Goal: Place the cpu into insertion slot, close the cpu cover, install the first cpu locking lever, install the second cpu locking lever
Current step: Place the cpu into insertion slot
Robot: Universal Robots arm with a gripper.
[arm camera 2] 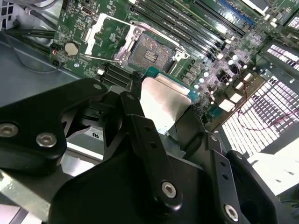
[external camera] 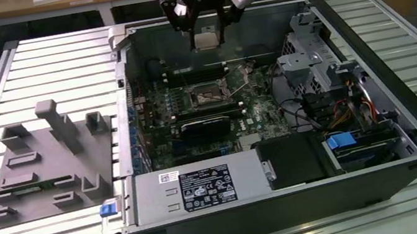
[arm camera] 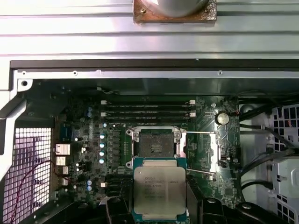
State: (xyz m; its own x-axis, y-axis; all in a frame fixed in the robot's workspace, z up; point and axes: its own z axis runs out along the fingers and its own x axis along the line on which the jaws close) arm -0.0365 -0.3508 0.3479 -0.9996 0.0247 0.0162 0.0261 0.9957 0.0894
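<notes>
Above the open computer case, the gripper is hanging with its jaws pinching the cpu, well clear of the uncovered insertion slot near the motherboard's middle.

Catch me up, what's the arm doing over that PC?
The gripper hangs over the open PC case with its jaws shut on the cpu. The chip is above the board and not yet seated: the slot is empty in both wrist views. The cover is flipped open beside the slot, so none of the closing or locking is done.
</notes>
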